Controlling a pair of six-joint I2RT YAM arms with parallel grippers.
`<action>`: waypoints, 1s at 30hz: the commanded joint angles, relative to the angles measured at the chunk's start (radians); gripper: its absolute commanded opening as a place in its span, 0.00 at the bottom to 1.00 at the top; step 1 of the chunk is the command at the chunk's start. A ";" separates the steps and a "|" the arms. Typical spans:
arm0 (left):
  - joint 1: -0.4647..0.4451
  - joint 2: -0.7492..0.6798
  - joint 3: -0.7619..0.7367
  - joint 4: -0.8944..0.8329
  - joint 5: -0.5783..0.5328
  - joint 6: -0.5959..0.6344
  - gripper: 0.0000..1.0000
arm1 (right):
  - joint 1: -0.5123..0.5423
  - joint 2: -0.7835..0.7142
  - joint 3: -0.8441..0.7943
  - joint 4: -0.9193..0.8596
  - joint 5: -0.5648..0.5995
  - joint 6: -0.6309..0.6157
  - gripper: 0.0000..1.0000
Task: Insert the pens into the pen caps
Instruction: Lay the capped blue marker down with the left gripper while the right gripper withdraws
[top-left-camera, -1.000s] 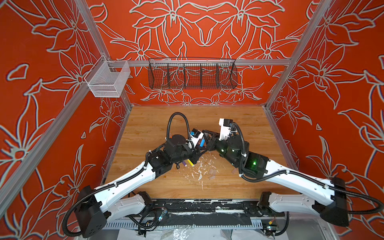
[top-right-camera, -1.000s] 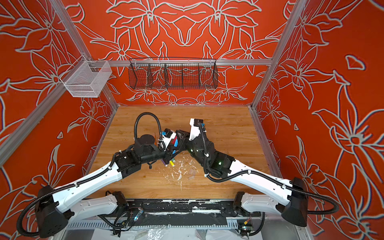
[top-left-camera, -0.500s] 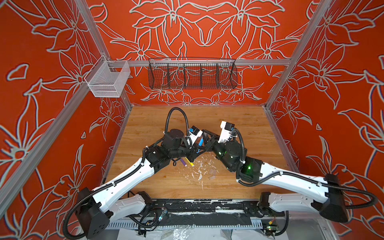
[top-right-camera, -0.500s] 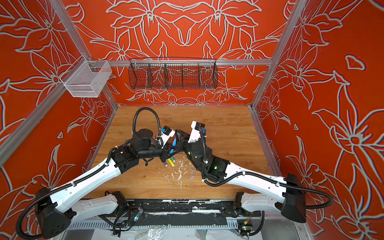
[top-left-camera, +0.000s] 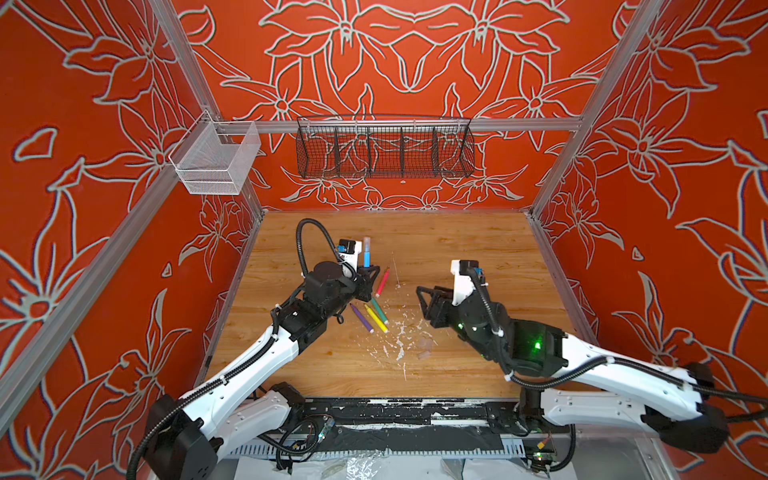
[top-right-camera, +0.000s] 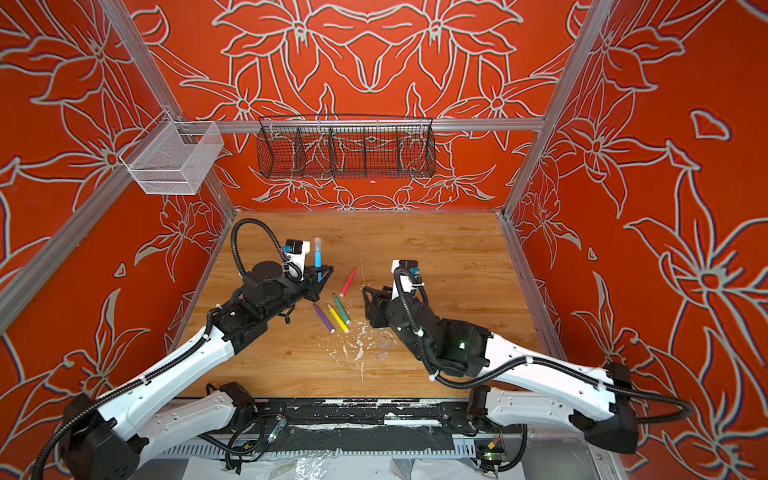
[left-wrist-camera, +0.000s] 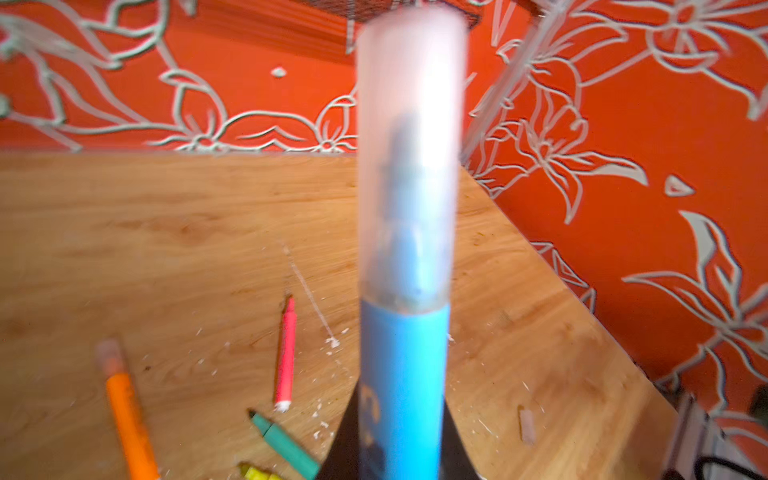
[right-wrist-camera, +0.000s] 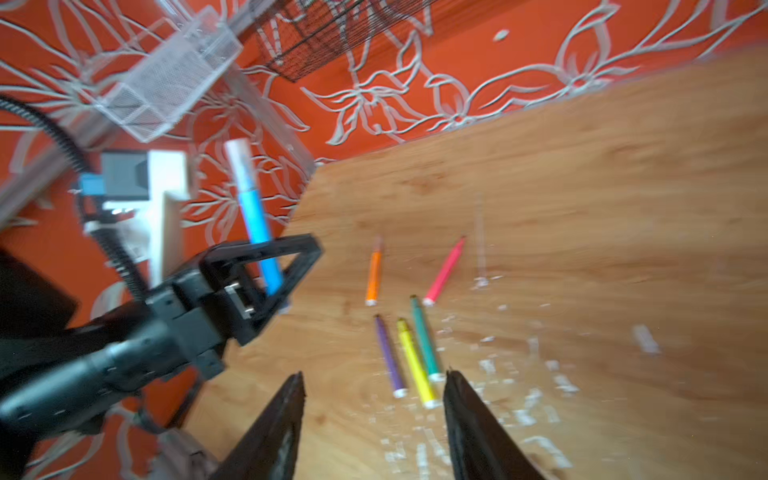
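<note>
Progress stands at two of six, by my reading: the blue pen (top-left-camera: 367, 258) wears a clear cap (top-left-camera: 366, 243) over its tip. The orange pen (right-wrist-camera: 373, 276), lying on the bench (top-left-camera: 457, 249), seems to carry a pale cap on one end too, though blur makes that less sure. Four are bare: the pink pen (top-left-camera: 382, 281), green pen (top-left-camera: 379, 310), yellow pen (top-left-camera: 376, 318) and purple pen (top-left-camera: 361, 318). They lie near the bench's middle, the pink one at one o'clock from the other three, which lie side by side. One loose cap (right-wrist-camera: 645, 338) shows at about four o'clock from them, among white flecks (top-left-camera: 399, 345); others I cannot pick out for certain.

The left tool (top-right-camera: 322, 272) is clamped tight on the blue pen's lower barrel, holding it roughly upright, cap end up, at twelve o'clock from the trio; its arm reaches in from seven o'clock. The right tool (right-wrist-camera: 374, 380) hangs with jaws clearly parted and nothing between them, at three o'clock from the pens. Its fingers point toward nine o'clock and its arm stretches in from four o'clock.
</note>
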 joint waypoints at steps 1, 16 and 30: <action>0.078 0.056 -0.047 -0.055 -0.135 -0.185 0.00 | -0.141 -0.014 0.074 -0.181 0.029 -0.099 0.65; 0.316 0.323 0.059 -0.252 -0.175 -0.189 0.00 | -0.592 0.236 -0.180 0.203 -0.039 -0.351 0.68; 0.382 0.613 0.210 -0.359 -0.026 -0.211 0.00 | -0.591 0.290 -0.165 0.163 -0.121 -0.277 0.67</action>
